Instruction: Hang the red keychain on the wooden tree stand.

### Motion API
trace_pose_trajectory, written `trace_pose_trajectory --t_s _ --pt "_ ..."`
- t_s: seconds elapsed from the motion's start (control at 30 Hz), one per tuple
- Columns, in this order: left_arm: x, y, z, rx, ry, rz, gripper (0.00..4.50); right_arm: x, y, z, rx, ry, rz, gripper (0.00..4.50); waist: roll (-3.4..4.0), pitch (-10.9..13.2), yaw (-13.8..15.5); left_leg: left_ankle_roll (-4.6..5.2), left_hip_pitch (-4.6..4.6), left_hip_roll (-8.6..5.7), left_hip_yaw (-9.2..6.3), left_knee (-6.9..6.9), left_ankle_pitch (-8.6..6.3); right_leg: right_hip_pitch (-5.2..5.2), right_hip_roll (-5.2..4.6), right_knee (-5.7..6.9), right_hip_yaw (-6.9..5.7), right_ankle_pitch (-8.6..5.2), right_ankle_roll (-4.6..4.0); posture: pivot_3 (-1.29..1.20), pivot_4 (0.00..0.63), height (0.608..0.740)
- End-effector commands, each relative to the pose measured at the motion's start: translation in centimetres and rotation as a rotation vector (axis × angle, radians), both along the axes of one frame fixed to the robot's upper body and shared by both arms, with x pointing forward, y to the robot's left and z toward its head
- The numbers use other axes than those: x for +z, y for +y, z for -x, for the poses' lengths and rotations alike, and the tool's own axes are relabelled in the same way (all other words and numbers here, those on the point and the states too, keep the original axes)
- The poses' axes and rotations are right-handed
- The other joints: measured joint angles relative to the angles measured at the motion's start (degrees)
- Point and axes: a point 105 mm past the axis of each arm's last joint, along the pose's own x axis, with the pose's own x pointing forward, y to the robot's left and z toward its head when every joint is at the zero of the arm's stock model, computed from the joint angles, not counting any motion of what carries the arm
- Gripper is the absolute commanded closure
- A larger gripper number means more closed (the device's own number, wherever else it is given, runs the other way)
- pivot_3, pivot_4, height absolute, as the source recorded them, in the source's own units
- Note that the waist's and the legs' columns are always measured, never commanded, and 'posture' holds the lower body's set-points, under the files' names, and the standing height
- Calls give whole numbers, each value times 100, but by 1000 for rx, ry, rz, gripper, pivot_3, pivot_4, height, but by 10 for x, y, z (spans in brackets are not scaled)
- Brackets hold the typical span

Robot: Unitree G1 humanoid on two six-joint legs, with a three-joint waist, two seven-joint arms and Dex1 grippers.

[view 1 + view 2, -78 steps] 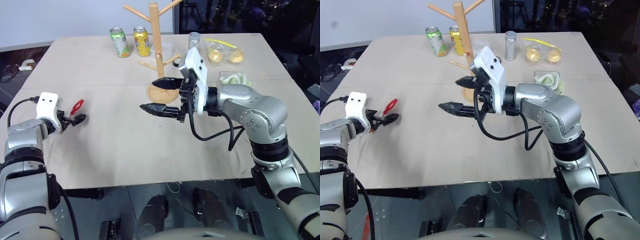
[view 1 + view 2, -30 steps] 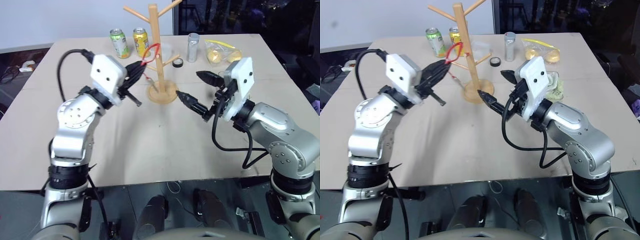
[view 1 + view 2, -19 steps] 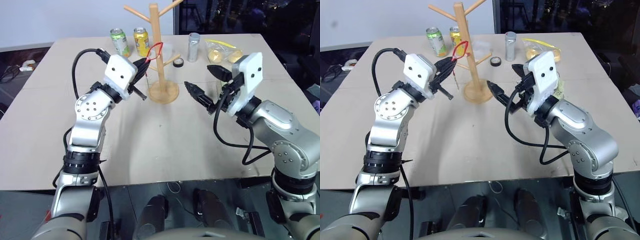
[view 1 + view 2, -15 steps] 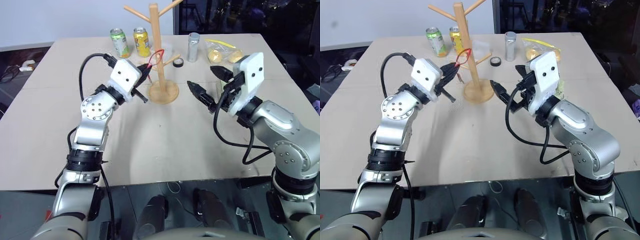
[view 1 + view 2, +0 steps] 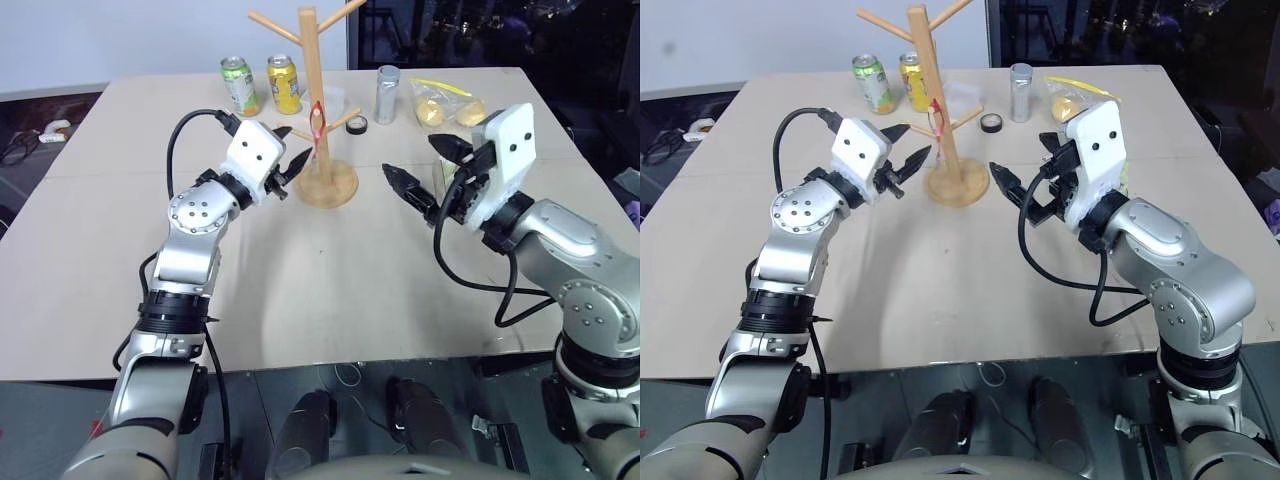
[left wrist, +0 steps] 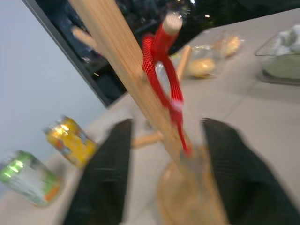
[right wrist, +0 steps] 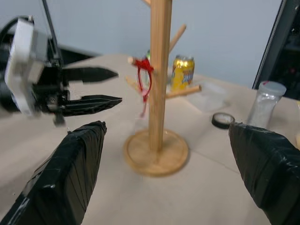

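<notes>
while one red keychain (image 7: 143, 77) hangs on a peg of the one wooden tree stand (image 5: 318, 100), the left gripper (image 5: 902, 150) is open and empty beside it. the right gripper (image 5: 425, 170) is wide open, empty. two cans (image 5: 262, 82) stand on the counter (image 5: 330, 290).

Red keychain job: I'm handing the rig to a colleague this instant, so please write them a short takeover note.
Left gripper: open, empty, just beside the wooden tree stand.
Right gripper: open, empty, off to the stand's other side.
Red keychain: looped over a lower peg, dangling free next to the post.
Done: keychain looks hung and released.
Left: back both arms away without bumping the stand; confirm the loop holds.
</notes>
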Motion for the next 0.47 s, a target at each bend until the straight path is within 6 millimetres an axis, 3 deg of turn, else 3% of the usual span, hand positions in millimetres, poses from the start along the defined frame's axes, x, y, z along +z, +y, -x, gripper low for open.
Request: trace_pose_trajectory --t_s 0.03,0.27,0.4,0.47 --pt "24 20 10 -76 78 39 248 15 -6 -1 50 -62 44 0 0 0 -18 0 1 1 0 0 0 0 1 0 0 0 0 0 150 740" --pt "39 76 38 -153 432 85 95 17 -18 2 233 40 88 0 0 3 -82 2 -1 12 1 -6 -1 -5 13 -1 -2 -2 -1 0 150 740" --pt "37 118 39 -70 496 133 95 20 -25 1 281 77 89 0 1 4 -71 2 -3 13 3 -2 -1 -4 11 -3 -2 -2 -1 0 150 740" --pt "38 127 38 -47 486 133 95 20 -29 -3 276 79 97 0 0 3 -66 2 -2 14 2 -2 -1 -4 12 -3 -4 -2 -1 0 150 740"
